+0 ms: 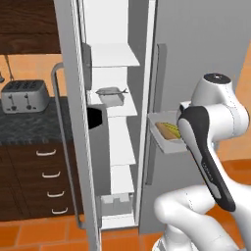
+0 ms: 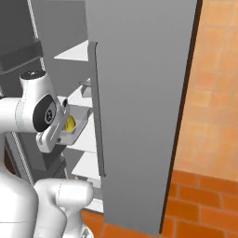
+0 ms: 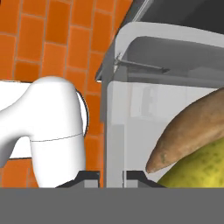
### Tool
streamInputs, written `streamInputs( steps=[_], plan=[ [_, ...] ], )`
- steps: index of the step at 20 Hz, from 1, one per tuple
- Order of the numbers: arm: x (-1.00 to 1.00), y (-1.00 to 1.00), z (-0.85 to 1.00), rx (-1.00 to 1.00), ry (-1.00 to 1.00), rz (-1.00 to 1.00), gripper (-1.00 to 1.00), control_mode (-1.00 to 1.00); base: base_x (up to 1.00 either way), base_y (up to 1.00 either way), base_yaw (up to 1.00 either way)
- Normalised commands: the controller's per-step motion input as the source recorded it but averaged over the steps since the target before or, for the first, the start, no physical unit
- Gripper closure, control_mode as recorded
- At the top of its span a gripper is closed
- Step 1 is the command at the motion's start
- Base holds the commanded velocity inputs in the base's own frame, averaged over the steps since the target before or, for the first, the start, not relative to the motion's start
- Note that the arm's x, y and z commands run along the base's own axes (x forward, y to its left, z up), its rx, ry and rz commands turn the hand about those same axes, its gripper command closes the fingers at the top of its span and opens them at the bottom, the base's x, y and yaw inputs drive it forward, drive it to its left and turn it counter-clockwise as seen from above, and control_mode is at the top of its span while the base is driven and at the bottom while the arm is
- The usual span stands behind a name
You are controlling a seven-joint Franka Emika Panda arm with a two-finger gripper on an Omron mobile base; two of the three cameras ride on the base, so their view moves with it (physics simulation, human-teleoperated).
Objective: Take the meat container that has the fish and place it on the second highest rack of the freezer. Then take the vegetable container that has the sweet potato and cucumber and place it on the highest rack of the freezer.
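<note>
Tool grasping wall of vegetable container with sweet potato, held near freezer front; fish container on rack.

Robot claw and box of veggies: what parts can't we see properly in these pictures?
- Claw: hand view's bottom edge cuts the tips; they straddle the vegetable container wall.
- Vegetable container: left base view, the arm covers its right end.
- Sweet potato: cut by the hand view's right edge.
- Fish container: out of sight in the hand view.
</note>
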Motion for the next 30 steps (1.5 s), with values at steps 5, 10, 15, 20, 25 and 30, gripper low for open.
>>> streamInputs(
  steps=[5, 10, 15, 20, 25, 30],
  plan=[
    [0.00, 0.00, 0.00, 0.00, 0.00, 0.00, 1.00, 1.00, 0.54, 0.38, 0.22],
    [0.00, 0.00, 0.00, 0.00, 0.00, 0.00, 1.00, 1.00, 0.50, 0.08, 0.14],
    [0.00, 0.00, 0.00, 0.00, 0.00, 0.00, 1.00, 1.00, 0.36, -0.22, 0.02],
    [0.00, 0.00, 0.00, 0.00, 0.00, 0.00, 1.00, 1.00, 0.58, -0.09, 0.02],
    [0.00, 0.00, 0.00, 0.00, 0.00, 0.00, 1.00, 1.00, 0.17, 0.14, 0.00],
    [0.00, 0.00, 0.00, 0.00, 0.00, 0.00, 1.00, 1.00, 0.01, 0.27, 0.00]
  ],
)
